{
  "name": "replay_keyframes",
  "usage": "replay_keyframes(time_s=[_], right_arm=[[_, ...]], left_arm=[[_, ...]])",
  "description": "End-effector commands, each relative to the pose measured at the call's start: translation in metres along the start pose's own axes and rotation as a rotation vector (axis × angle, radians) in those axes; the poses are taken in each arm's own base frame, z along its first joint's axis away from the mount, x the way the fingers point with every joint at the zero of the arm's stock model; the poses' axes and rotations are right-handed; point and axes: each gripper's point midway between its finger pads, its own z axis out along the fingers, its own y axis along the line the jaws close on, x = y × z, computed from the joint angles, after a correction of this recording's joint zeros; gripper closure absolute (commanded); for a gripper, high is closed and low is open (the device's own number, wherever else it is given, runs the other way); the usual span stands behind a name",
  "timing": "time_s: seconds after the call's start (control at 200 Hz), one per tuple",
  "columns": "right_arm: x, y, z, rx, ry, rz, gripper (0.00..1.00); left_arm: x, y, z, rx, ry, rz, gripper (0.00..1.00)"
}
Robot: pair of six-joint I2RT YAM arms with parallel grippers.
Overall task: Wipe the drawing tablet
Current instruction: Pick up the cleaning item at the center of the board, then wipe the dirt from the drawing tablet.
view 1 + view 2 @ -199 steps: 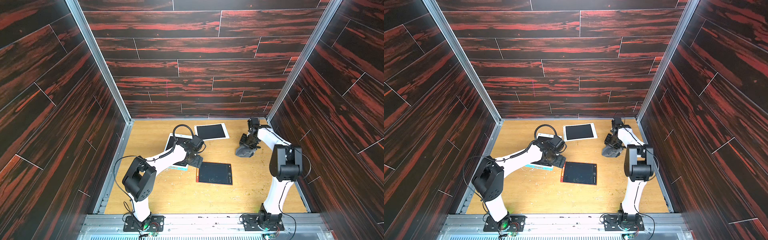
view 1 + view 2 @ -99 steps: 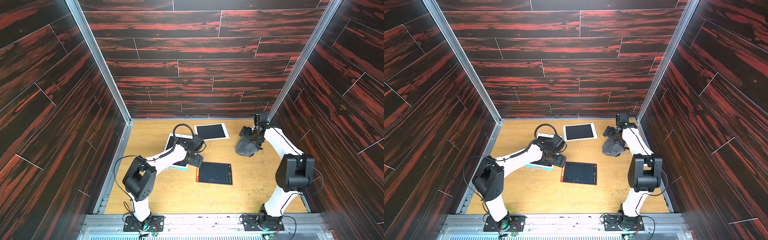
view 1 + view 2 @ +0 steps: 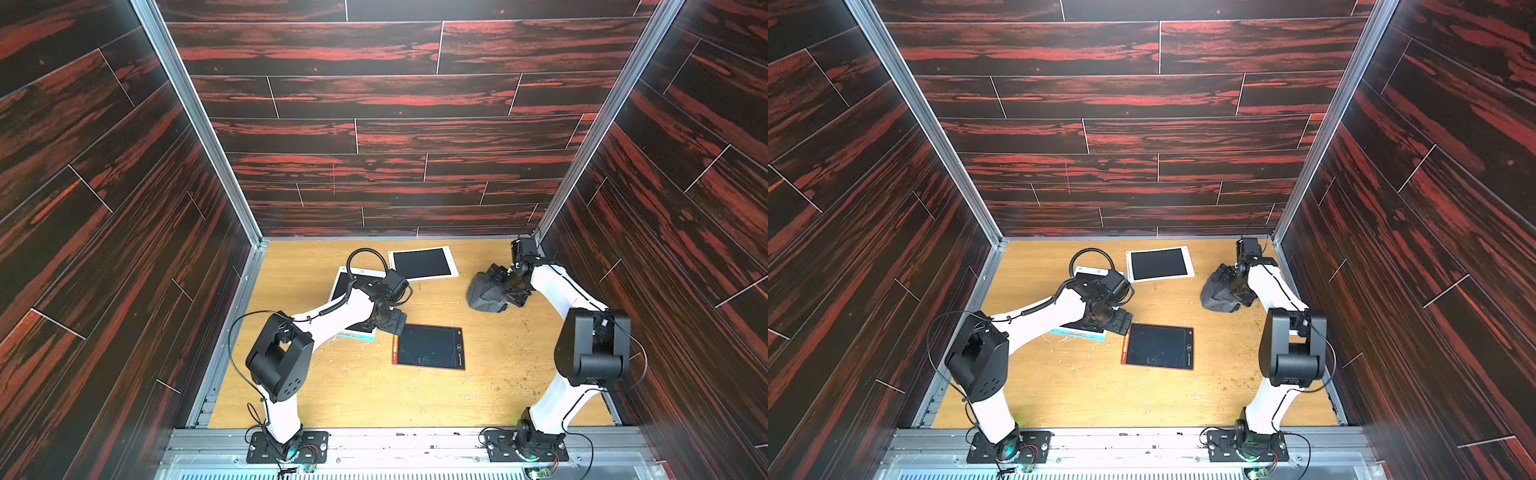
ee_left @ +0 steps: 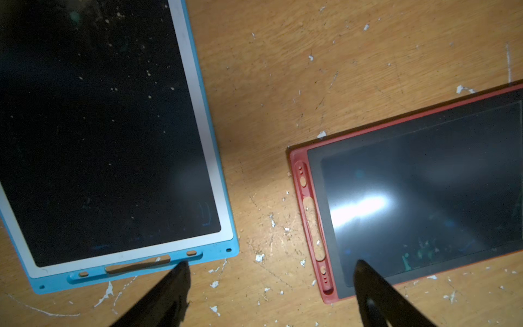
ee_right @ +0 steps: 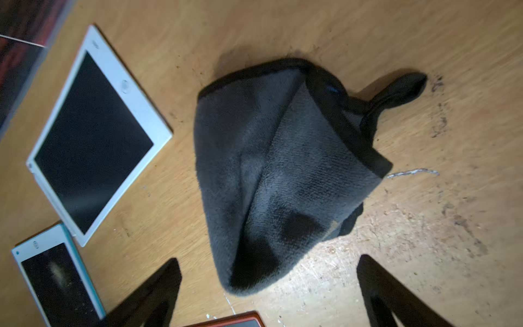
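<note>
The right gripper (image 5: 268,259) is wide open over the grey cloth (image 5: 271,158), apparently not touching it. The left gripper (image 4: 270,262) is open between the blue tablet (image 4: 113,141) and the red tablet (image 4: 424,198).

the wooden table (image 3: 503,374) in front of me is scratched, with little white specks on it. three tablets lie flat on it: a red tablet (image 3: 430,347) in the middle, a blue tablet (image 4: 107,141) just beside it, and a white tablet (image 3: 422,263) near the back wall. a gray cloth (image 3: 484,293) sits bunched up, apart from them.
</note>
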Motion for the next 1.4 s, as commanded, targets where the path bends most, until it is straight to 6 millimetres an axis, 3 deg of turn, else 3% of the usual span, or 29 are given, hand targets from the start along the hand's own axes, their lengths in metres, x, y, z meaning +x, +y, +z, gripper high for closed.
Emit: replay_keyframes(time_s=[0.0, 0.521, 0.611, 0.807, 0.972, 1.072, 1.207, 1.303, 1.398], right_arm=[[0.007, -0.006, 0.022, 0.033, 0.064, 0.033, 0.01], [0.008, -0.016, 0.071, 0.112, 0.138, 0.005, 0.03], [0.006, -0.015, 0.075, 0.108, 0.141, -0.001, 0.19], [-0.004, -0.018, 0.057, 0.131, 0.071, -0.015, 1.0], [-0.009, -0.008, 0.003, 0.111, -0.086, -0.079, 1.0], [0.009, 0.012, -0.04, 0.064, -0.147, -0.174, 1.0], [0.059, 0.039, -0.085, 0.01, -0.147, -0.332, 1.0], [0.11, 0.051, -0.092, -0.035, -0.054, -0.433, 1.0], [0.167, 0.057, -0.082, -0.077, 0.081, -0.515, 1.0]], left_arm=[[0.002, 0.003, -0.005, -0.008, 0.013, 0.007, 0.09], [0.006, 0.006, -0.006, -0.019, 0.017, 0.01, 0.09], [0.007, 0.007, -0.005, -0.022, 0.02, 0.01, 0.09], [0.01, 0.009, -0.004, -0.027, 0.03, 0.01, 0.09], [0.012, 0.01, -0.004, -0.034, 0.035, 0.01, 0.09], [0.014, 0.013, -0.005, -0.046, 0.04, 0.01, 0.09], [0.02, 0.015, 0.0, -0.053, 0.056, 0.009, 0.09], [0.025, 0.017, 0.006, -0.066, 0.078, 0.013, 0.09], [0.029, 0.018, 0.012, -0.075, 0.091, 0.014, 0.09]])
